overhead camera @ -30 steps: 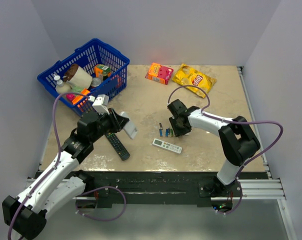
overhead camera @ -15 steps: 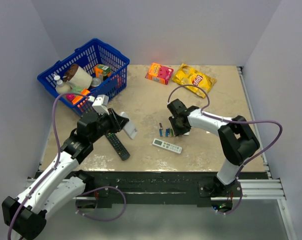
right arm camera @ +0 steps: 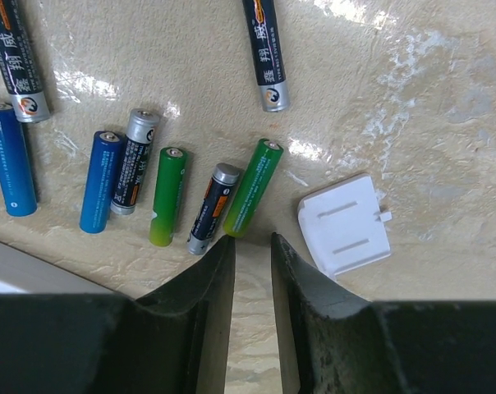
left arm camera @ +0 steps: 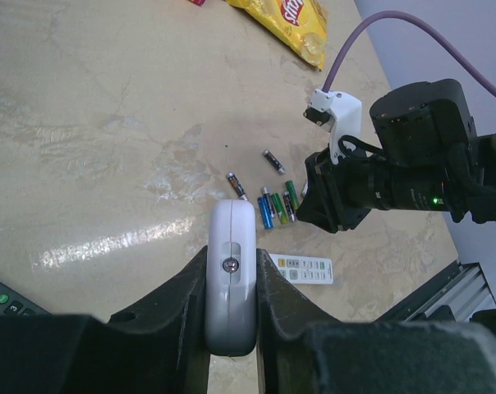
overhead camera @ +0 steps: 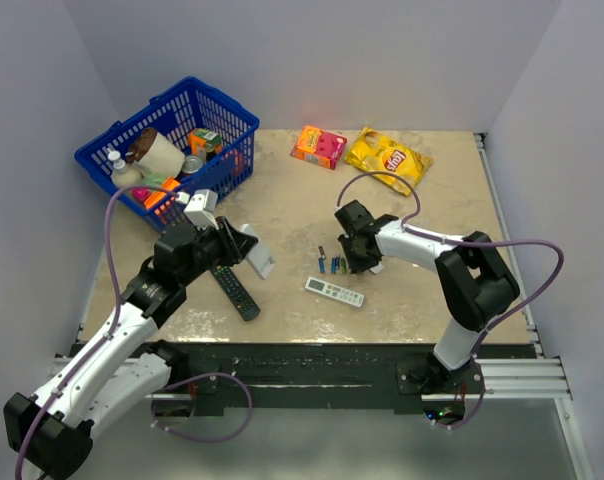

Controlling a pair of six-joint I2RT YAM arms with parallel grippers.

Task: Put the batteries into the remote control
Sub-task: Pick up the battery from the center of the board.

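My left gripper [left arm camera: 231, 275] is shut on the short white remote control [left arm camera: 231, 279], gripping it edge-on by its two flat faces above the table; it also shows in the top view [overhead camera: 257, 250]. Several batteries [right arm camera: 162, 193], blue, green and dark grey, lie side by side on the table, seen from above as a small cluster [overhead camera: 332, 264]. My right gripper [right arm camera: 253, 242] hangs low over them, jaws a narrow gap apart with nothing between, its tips just short of the end of a green battery [right arm camera: 252, 187]. A white battery cover [right arm camera: 345, 223] lies beside it.
A slim white remote [overhead camera: 334, 291] lies just in front of the batteries. A long black remote [overhead camera: 234, 288] lies under the left arm. A blue basket [overhead camera: 240, 125] of groceries stands at the back left. An orange box [overhead camera: 319, 146] and a yellow chips bag [overhead camera: 387, 157] lie at the back.
My right gripper has come down slightly over the batteries. The left arm and the remote control have not moved.
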